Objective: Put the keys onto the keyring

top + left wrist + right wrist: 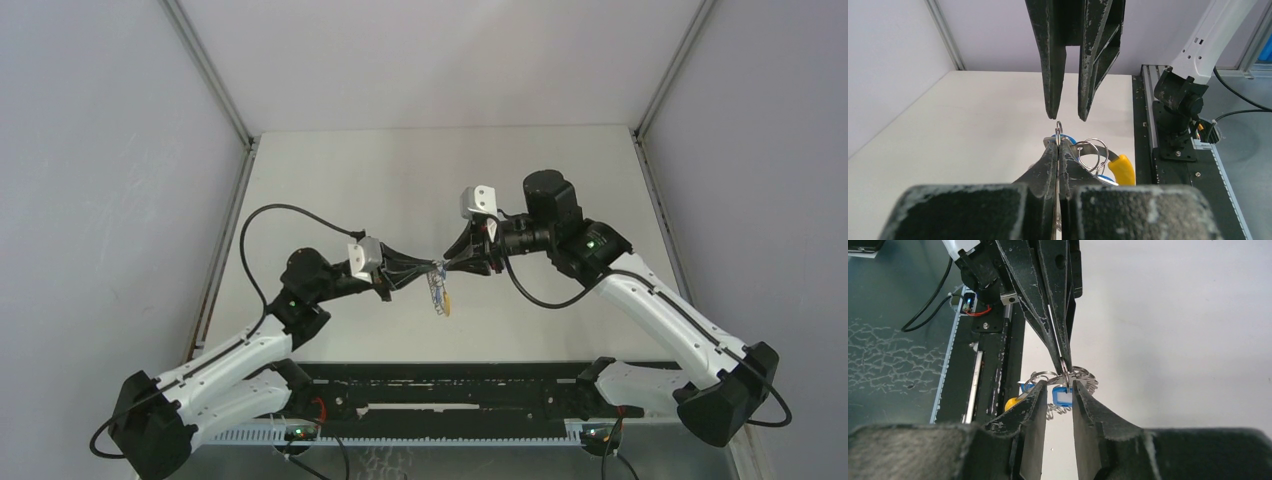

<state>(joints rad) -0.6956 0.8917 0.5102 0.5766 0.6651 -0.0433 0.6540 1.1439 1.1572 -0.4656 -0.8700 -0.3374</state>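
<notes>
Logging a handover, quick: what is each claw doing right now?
Left claw: closed on the silvery metal keyring with a yellow-orange section.
Right claw: nearly shut, closing on the same keyring.

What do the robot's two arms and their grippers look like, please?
The left arm and right arm match: white link covers between bulky black joints, each with a small green light. A black cable loops off each, and a grey block sits near each wrist. The left gripper and right gripper each have two long, tapering black fingers, scuffed with whitish flecks.
</notes>
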